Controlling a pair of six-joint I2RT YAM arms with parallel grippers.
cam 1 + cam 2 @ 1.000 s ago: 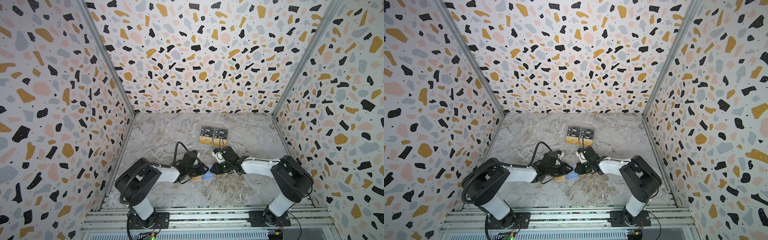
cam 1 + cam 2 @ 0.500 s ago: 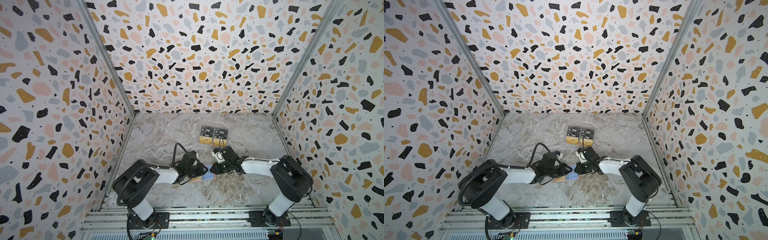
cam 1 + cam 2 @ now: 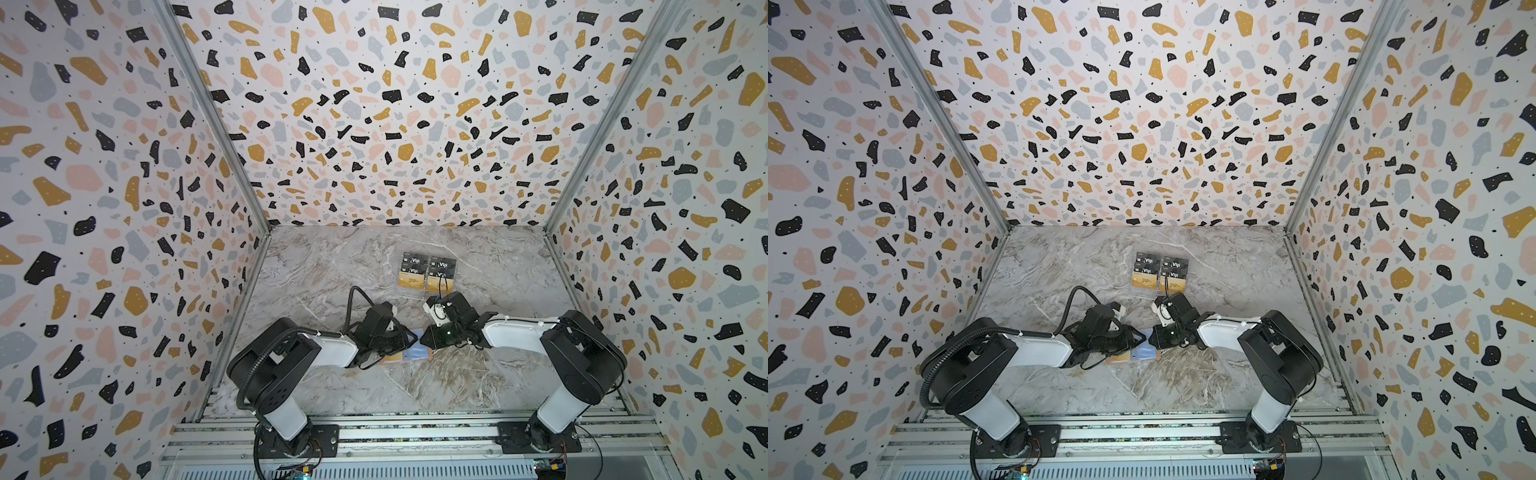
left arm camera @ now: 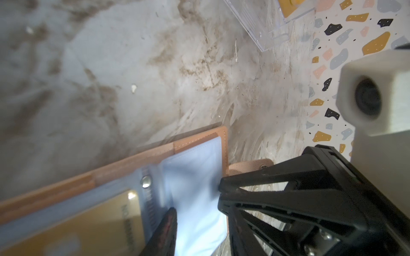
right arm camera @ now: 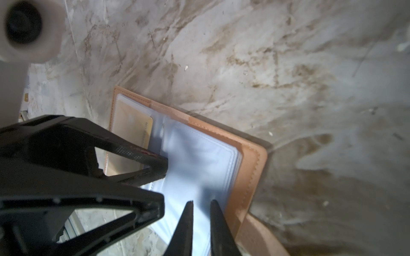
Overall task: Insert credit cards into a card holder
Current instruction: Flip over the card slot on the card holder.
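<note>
Card holder [image 5: 250, 168] lies open, R claw [image 5: 200, 202] prob pinching its sleeve [image 5: 199, 159]

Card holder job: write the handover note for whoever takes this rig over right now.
Left gripper: open and empty, one finger resting on the sleeves near the fold.
Right gripper: nearly closed, seemingly pinching the edge of a clear sleeve.
Card holder: lies open on the table between the two grippers.
Done: one gold card sits in a sleeve on the left arm's side.
To do: two more gold cards show in the clear stand farther back, in front of the black cards; fetch them and slide them into sleeves.
</note>
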